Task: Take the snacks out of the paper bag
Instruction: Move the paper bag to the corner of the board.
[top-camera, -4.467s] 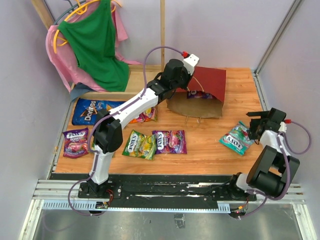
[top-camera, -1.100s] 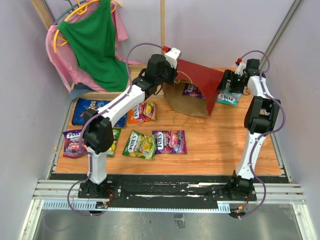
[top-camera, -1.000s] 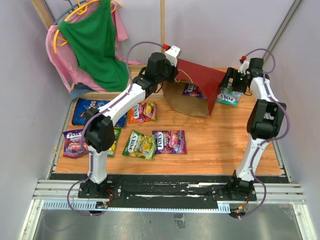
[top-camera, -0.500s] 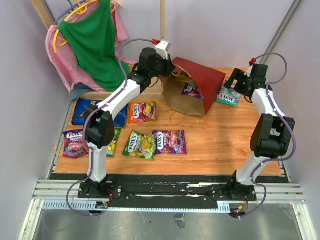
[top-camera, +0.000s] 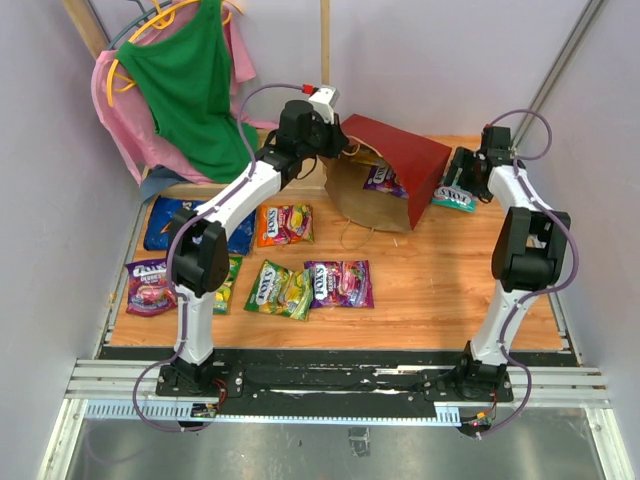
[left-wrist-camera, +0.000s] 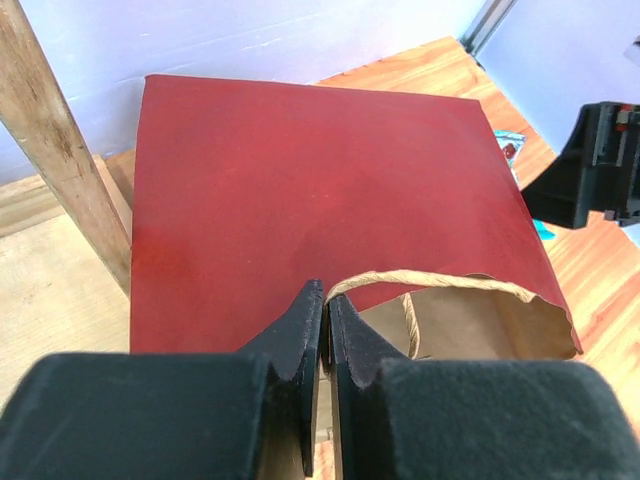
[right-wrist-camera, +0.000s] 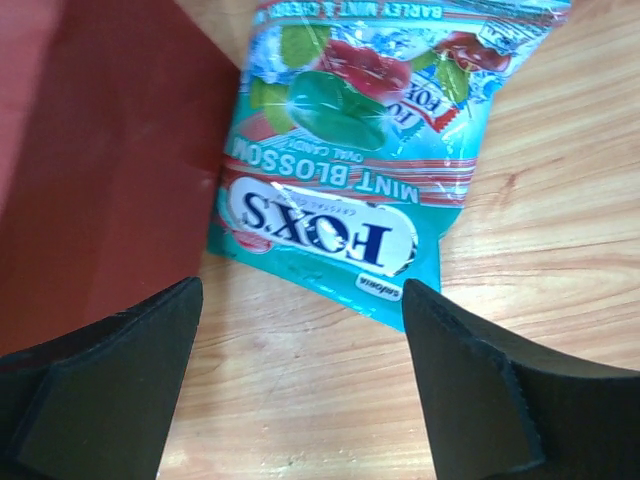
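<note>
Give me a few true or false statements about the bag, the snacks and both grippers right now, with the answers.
1. The left gripper pinches the cord handle of the paper bag. True.
2. The right gripper is shut on the teal packet. False: its jaws stand open above the packet.
3. A purple packet shows inside the bag's mouth. True.
4. The teal packet lies inside the bag. False: it lies on the table, beside the bag's red wall.
</note>
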